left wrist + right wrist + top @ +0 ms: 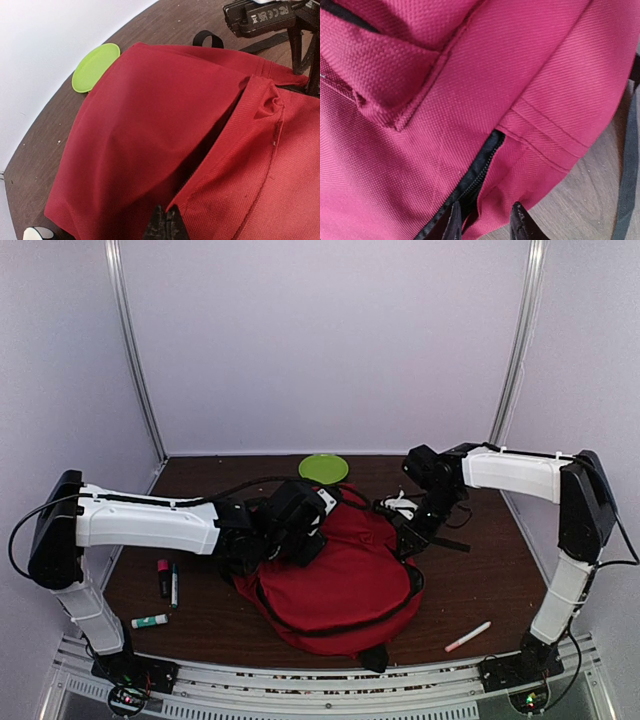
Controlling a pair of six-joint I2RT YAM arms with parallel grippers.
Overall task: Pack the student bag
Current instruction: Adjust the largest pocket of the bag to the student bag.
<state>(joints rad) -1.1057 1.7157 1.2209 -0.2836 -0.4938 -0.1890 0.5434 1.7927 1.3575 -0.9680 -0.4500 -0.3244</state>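
The student bag point(330, 575) lies mid-counter point(500, 570), the left pincer point(166, 224) clamped on its flap edge and the right pincer point(485, 222) apart beside the zipper point(477, 172), so opening seems in hand and the mouth needs spreading next.

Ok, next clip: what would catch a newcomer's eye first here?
The big red student bag sprawls across the middle of the table. The left tool pinches its raised flap; the right tool stands open at the black zipper. A lime-green plate sits at the far edge.
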